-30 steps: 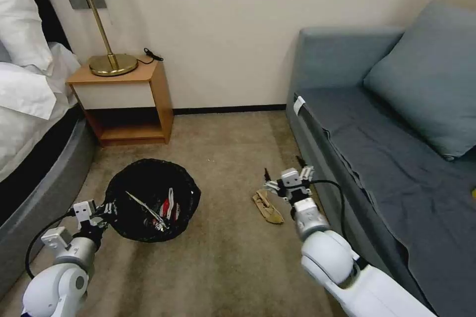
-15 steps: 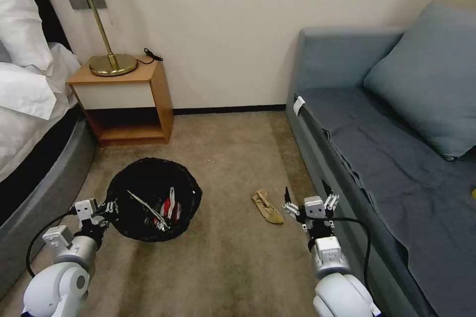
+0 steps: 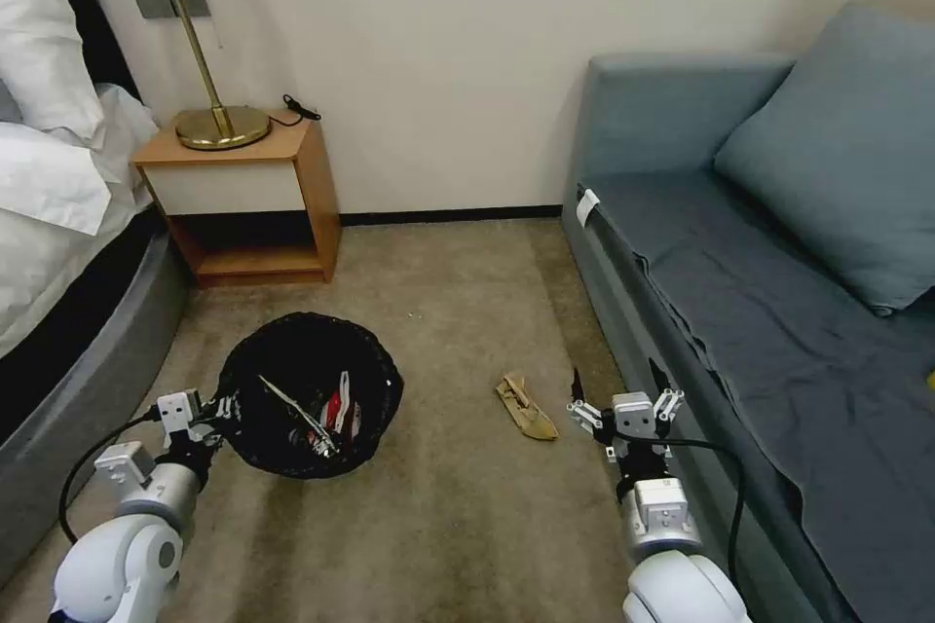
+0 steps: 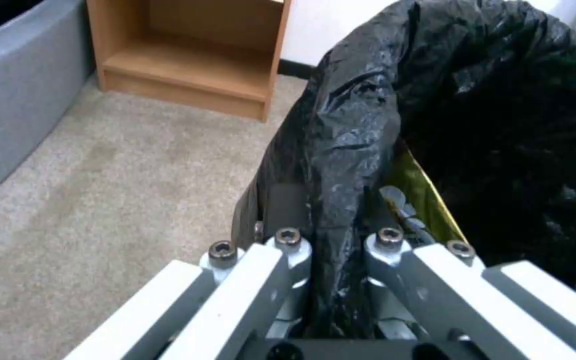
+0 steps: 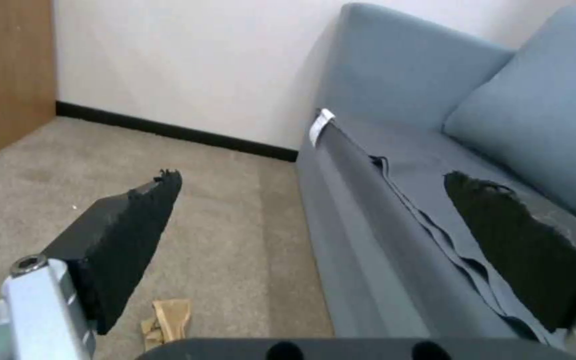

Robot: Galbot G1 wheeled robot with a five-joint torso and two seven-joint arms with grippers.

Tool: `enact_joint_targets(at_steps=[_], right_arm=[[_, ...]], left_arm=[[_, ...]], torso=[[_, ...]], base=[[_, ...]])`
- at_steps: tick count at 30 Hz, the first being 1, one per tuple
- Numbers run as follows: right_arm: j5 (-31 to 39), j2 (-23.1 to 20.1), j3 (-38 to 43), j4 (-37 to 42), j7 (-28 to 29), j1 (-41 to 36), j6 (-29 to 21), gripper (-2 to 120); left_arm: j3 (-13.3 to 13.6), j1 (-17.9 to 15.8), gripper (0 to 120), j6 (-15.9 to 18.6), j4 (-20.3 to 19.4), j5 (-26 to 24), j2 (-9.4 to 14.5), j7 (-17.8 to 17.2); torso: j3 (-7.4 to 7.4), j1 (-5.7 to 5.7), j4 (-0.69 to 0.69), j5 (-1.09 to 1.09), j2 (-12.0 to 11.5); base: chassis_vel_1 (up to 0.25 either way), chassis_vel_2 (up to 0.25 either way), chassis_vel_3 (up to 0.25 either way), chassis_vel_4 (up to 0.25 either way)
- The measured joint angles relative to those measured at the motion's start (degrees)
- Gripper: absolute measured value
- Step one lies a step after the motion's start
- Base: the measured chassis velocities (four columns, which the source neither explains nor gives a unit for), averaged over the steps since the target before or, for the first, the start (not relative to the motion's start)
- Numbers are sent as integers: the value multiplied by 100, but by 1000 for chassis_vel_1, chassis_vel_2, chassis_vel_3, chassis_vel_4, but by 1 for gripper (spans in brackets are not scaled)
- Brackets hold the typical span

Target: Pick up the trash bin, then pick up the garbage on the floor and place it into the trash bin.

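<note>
Scrap pickup: one flat piece left on the carpet

Right gripper (image 3: 617, 387) hangs well above the carpet with its jaws spread wide and nothing between them, close against the front of the sofa (image 3: 682, 311). The tan scrap (image 3: 526, 406) lies flat on the floor well below its inner finger, toward the bin's side and not yet between the jaws. In the right wrist view the scrap (image 5: 166, 320) sits low beneath the dark finger pad (image 5: 131, 235).

Left gripper (image 3: 216, 405) is clamped on the rim of the trash bin (image 3: 312, 350), the black bag pinched between its fingers (image 4: 288, 250). From that gripper the bin extends forward and inward; a red-and-white carton (image 3: 338, 406) and other litter already lie inside it, and a gold wrapper (image 4: 421, 192) shows just past the fingertips.

To do this step well, I would judge that the right gripper should slide sideways away from the sofa until the scrap is centred under the jaws, then descend until the pads press into the carpet pile. A thin, flat piece is likely to slip out, so closing across its narrow width looks safest. The bin should be held level meanwhile.
</note>
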Motion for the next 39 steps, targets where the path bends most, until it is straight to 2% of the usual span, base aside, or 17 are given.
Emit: enact_joint_targets(at_steps=[22,39], right_arm=[[-24,111,53,-56,-135,-63,140,100],[-81,149,34,-153,-164,-89,240,100]], left_arm=[[-11,-11,4,0,20,4,-31,-1],[-20,-13,4,-11,36,5,-46,-1]], torso=[[0,0,0,0,0],[1,0,0,1,0]], base=[[0,0,0,0],[-79,67,72,-74]])
